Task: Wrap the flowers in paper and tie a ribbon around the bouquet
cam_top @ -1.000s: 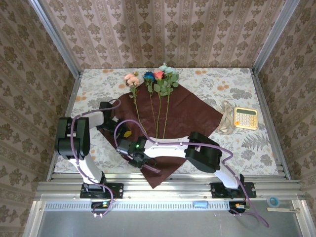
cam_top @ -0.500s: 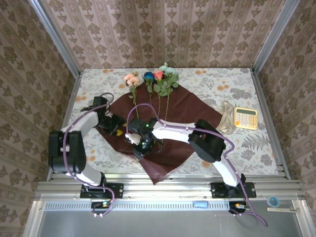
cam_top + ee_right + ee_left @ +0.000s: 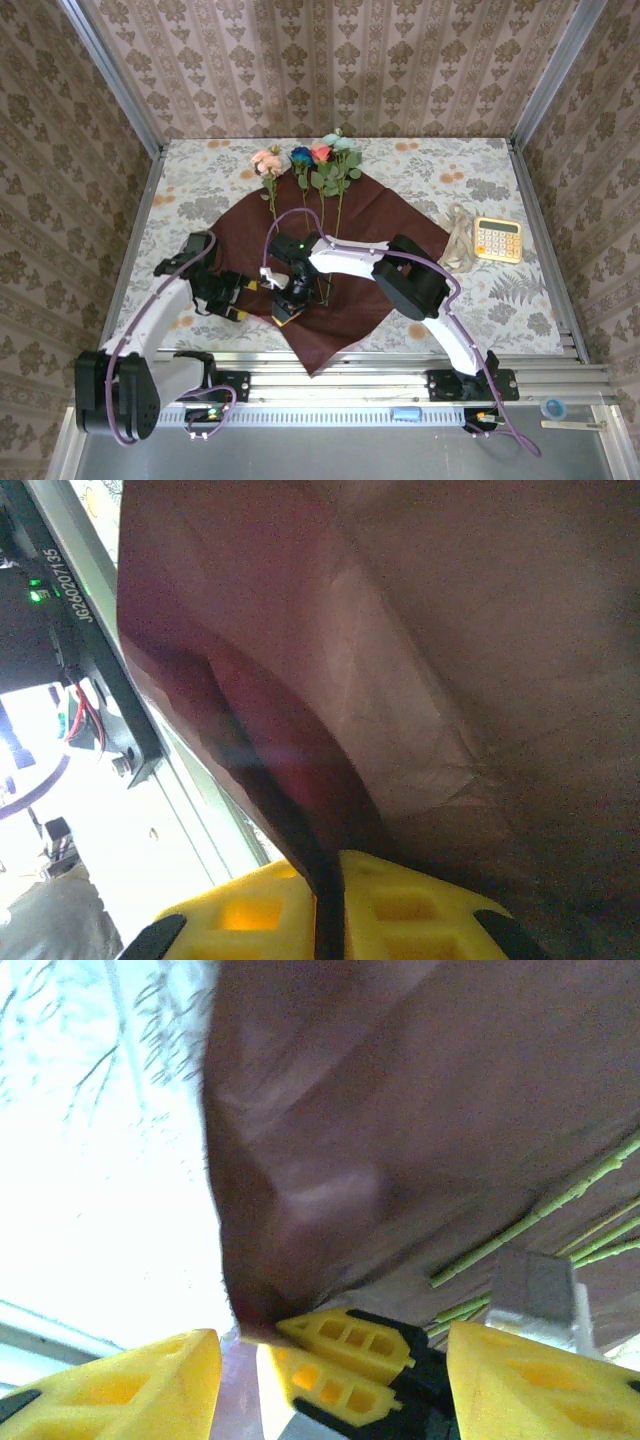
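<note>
See the flowers [image 3: 322, 185] lying flat, stems [image 3: 322, 245] on the paper [image 3: 390, 235], long axis running near to far, heads [image 3: 318, 153] past its far corner, pointing to the back wall. Compared with one second ago: left gripper [image 3: 330, 1340] drawn nearer and now released, jaws apart; right gripper [image 3: 330, 890] turned in place, clenched on the paper edge. Thin creased maroon sheet; slim green stems.

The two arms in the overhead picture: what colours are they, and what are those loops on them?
The left arm and the right arm both have white tube-like links joined by chunky black joints, with a purple cable looping alongside. The left gripper and right gripper end in bright yellow fingers moulded with rectangular pockets.
</note>
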Available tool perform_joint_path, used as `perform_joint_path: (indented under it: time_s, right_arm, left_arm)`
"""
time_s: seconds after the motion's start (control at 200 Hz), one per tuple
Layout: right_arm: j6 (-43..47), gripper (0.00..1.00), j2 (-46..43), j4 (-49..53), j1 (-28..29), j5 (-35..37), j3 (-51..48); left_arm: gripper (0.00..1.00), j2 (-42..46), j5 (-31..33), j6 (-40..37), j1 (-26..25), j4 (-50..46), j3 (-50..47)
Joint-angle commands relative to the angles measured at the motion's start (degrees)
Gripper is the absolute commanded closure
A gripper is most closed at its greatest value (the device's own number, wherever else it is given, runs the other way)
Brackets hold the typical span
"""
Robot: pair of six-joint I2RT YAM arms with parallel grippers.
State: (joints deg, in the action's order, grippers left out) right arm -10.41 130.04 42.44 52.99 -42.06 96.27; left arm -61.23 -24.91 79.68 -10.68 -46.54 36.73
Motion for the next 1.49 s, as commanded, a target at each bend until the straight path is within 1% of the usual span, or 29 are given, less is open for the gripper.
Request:
perform_joint_path:
  time_s: [0.0, 0.09, 0.28, 0.355, 0.425, 0.515, 0.61, 0.715, 0.775, 0.84, 0.9, 1.055, 1.205, 1.28, 1.425, 1.49]
  right_arm:
    - [0.7, 0.85, 1.2, 1.7, -0.7, -3.3, 1.5]
    - [0.6, 0.85, 1.4, 1.6, -1.1, -3.7, 1.5]
    - [0.5, 0.84, 1.7, 1.3, -1.2, -4.8, 1.3]
    - [0.4, 0.84, 1.7, 1.3, -1.2, -5.0, 1.2]
    - [0.4, 0.84, 1.5, 1.2, -1.2, -5.0, 1.1]
    - [0.5, 0.84, 1.5, 1.1, -1.2, -5.0, 1.0]
    - [0.6, 0.81, 1.1, 1.2, -1.3, -4.8, 0.8]
    - [0.8, 0.74, 0.3, 1.1, -1.4, -4.2, 0.6]
    - [1.0, 0.66, -0.7, 1.1, -1.6, -4.0, 0.4]
    - [1.6, 0.57, -2.4, 1.5, -1.8, -3.2, 0.4]
    - [2.1, 0.5, -4.2, 1.8, -2.0, -2.6, 0.4]
    - [2.3, 0.41, -9.3, 1.8, -4.2, -1.5, -0.7]
    - [4.4, 0.37, -14.5, 0.6, -7.3, 1.9, -5.4]
    - [5.9, 0.34, -18.2, -1.8, -8.4, 4.9, -10.1]
    - [11.0, 0.32, -28.3, -10.3, -9.1, 14.3, -22.9]
    - [12.8, 0.32, -32.7, -16.2, -11.1, 15.0, -29.6]
  left_arm:
    - [0.4, 3.8, 1.2, 9.6, -1.3, -4.4, -2.9]
    - [0.4, 5.5, 0.6, 13.8, -2.9, -2.0, -5.7]
    - [0.41, 2.7, 0.6, 24.4, -8.3, 11.5, -10.0]
    - [0.41, 0.5, 0.4, 25.5, -9.2, 15.7, -10.4]
    - [0.42, -1.6, 0.1, 25.2, -10.0, 16.8, -9.8]
    - [0.47, -3.2, 0.0, 25.8, -10.9, 19.0, -9.9]
    - [0.56, -4.4, 0.3, 27.5, -11.8, 22.0, -10.2]
    - [0.75, -6.0, -0.3, 27.9, -12.1, 23.5, -9.8]
    - [0.85, -6.6, -0.5, 28.0, -12.1, 23.9, -9.6]
    - [0.93, -6.7, -0.5, 28.2, -12.1, 23.9, -9.3]
    - [0.98, -6.9, -0.5, 28.3, -11.9, 24.0, -9.0]
    - [1.0, -7.3, -0.7, 27.6, -11.3, 22.7, -7.7]
    - [0.99, -7.7, -1.0, 27.3, -10.0, 22.1, -7.0]
    - [0.99, -8.3, -1.4, 27.0, -9.1, 22.1, -6.6]
    - [0.99, -10.6, -2.8, 26.8, -7.6, 23.3, -5.7]
    - [0.98, -11.5, -3.1, 26.6, -7.1, 23.6, -5.2]
